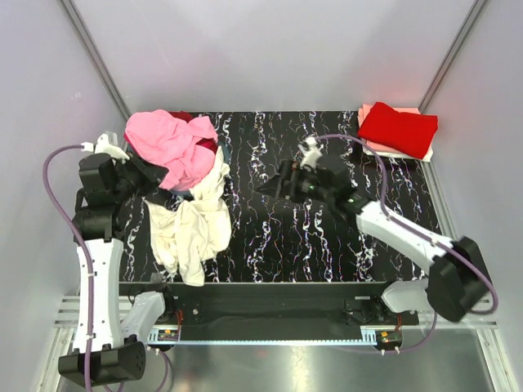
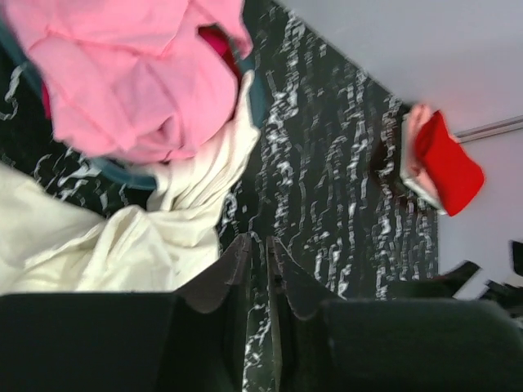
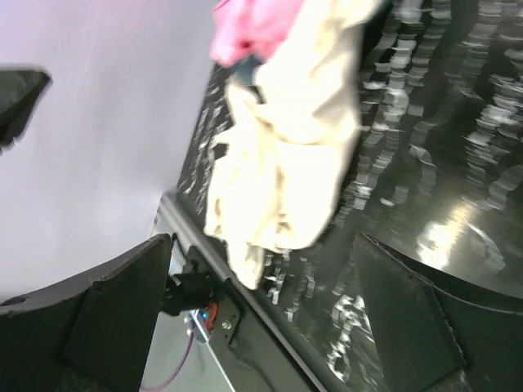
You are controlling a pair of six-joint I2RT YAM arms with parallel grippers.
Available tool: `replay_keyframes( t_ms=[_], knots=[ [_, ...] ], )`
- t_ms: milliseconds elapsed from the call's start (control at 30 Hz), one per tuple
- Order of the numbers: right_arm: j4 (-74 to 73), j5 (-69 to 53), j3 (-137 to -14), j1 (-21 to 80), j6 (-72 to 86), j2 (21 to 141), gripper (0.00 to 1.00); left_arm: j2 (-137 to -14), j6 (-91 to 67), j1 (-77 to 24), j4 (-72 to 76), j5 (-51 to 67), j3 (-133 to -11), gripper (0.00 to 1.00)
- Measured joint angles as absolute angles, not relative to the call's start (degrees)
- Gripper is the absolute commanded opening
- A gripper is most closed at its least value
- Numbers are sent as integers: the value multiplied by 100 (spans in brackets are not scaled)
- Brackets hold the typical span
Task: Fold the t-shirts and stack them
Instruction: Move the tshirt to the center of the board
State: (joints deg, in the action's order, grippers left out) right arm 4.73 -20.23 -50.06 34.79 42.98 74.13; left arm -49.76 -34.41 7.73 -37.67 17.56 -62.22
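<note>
Top external: cream-white t-shirt (image 1: 192, 224) spills from under the pink t-shirt (image 1: 167, 145) at table (image 1: 327, 245) left, long axis toward the near edge, just beside the left gripper (image 2: 260, 249) (barely parted, empty), with the right gripper (image 1: 274, 186) wide-spread and well apart, so left is nearer.

- far left corner of the worktop (image 1: 270, 245) is jammed: pink t-shirt (image 1: 167, 143) heaped over the basket (image 2: 122, 173)
- cream-white t-shirt (image 1: 192, 224) spills from there down the left side, almost to the near edge
- right gripper (image 1: 274, 186) hangs over the middle, jaws wide
- red t-shirt (image 1: 398, 128) fills the far right corner
- the bare strip along the far edge between the two piles is passable
</note>
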Motion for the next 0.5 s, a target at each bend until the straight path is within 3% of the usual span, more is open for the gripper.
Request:
replay_keyframes(
  t_ms=[100, 200, 233, 267, 500],
  knots=[
    [484, -2078, -5566, 3903, 4222, 8051, 100, -5013, -3555, 770, -3623, 1946, -6615, 20],
    [257, -2078, -6082, 4182, 4189, 8921, 100, -5037, -3581, 764, -3472, 1990, -6886, 40],
    [69, -2045, -6359, 4303, 4132, 9288, 100, -5035, -3573, 762, -3463, 1970, -6906, 54],
    [-78, -2001, -6587, 4348, 4082, 9601, 100, -5037, -3544, 762, -3483, 1916, -6906, 58],
    [-1382, -1826, -8724, 5019, 3573, 11758, 100, -5771, -3242, 803, -3835, 1365, -6696, 61]
  ],
)
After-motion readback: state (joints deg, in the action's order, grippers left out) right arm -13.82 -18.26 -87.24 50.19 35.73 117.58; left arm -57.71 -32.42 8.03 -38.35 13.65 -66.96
